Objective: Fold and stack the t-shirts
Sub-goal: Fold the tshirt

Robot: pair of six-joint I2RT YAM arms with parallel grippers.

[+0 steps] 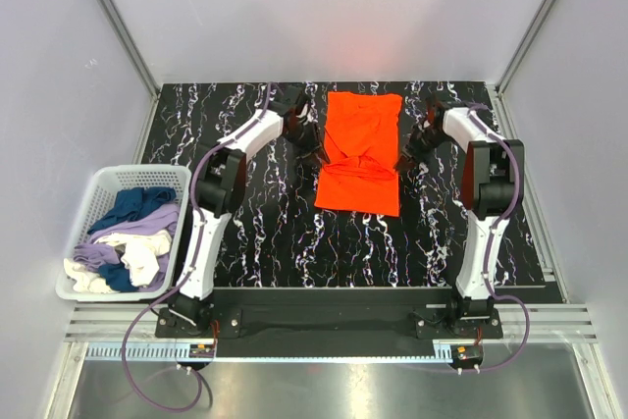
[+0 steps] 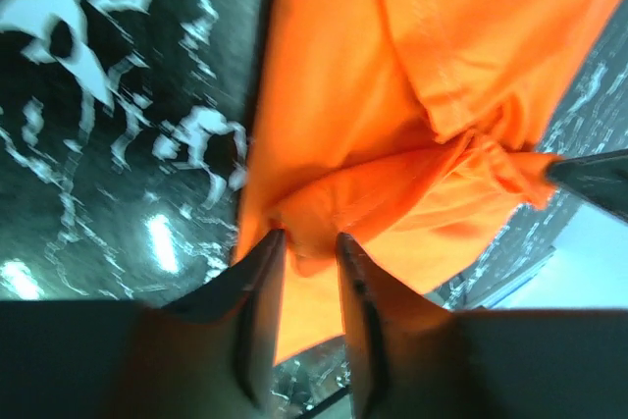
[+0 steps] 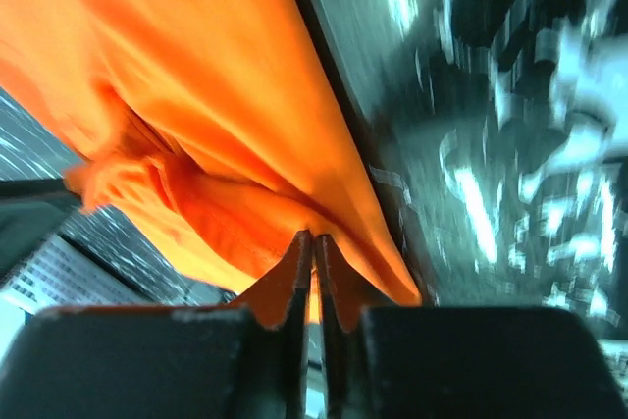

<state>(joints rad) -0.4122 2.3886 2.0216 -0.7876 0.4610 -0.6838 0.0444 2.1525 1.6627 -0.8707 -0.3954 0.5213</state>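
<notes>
Squaring a fold, the right gripper is pinching the edge of the orange t-shirt while the left gripper is resting slightly spread (apparently letting go).

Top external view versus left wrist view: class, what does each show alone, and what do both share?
Only the top external view shows the white plastic laundry basket holding navy, lavender and cream shirts. Only the left wrist view shows the left tool close up, its jaws parted at the cloth's edge. Both show the bright orange cloth t-shirt on the black marbled table.
</notes>
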